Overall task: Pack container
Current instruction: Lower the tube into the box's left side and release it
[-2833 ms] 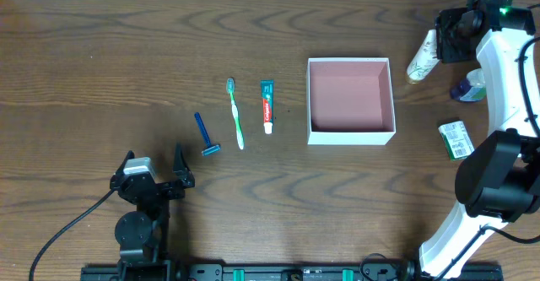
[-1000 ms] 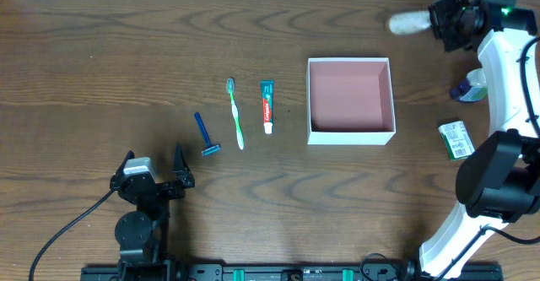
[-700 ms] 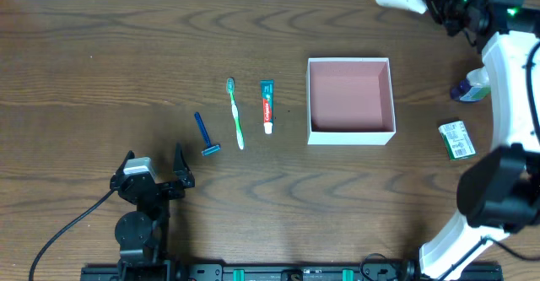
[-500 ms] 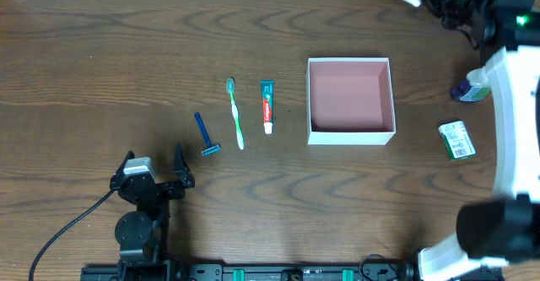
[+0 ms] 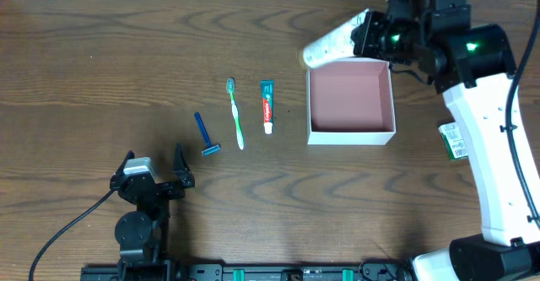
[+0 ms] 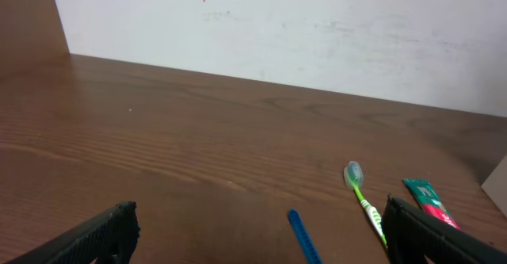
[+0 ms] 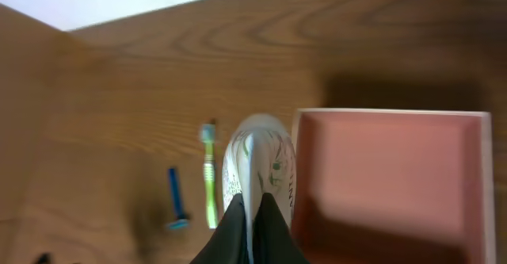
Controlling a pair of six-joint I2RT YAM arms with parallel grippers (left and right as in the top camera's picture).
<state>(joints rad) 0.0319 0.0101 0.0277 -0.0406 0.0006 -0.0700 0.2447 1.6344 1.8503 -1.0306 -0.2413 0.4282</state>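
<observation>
While my right pincer [image 5: 368,35] was clenched on one end of a white tube [image 5: 333,49] with a green print, the tube hung in the air by the far left corner of the container [image 5: 351,134]. Its free end pointed out to the left, past the container's rim. From the wrist view the tube sat just to the left of the container's left wall, and I could not tell whether any part of it was truly over the pink inside.

The container stood flat on the worktop [image 5: 101,53], right of centre, with its white walls upright and nothing lying in its pink bottom.

To its left, a tube of toothpaste [image 5: 267,105], a green toothbrush [image 5: 235,112] and a blue razor [image 5: 204,134] lay in a row, near one another but not touching. A small green packet [image 5: 454,139] lay on the worktop to the container's right, partly covered by my right arm.

My left pincer [image 5: 153,161] was held still above the near left of the worktop, well apart from everything, its jaws spread wide and gripping nothing.
</observation>
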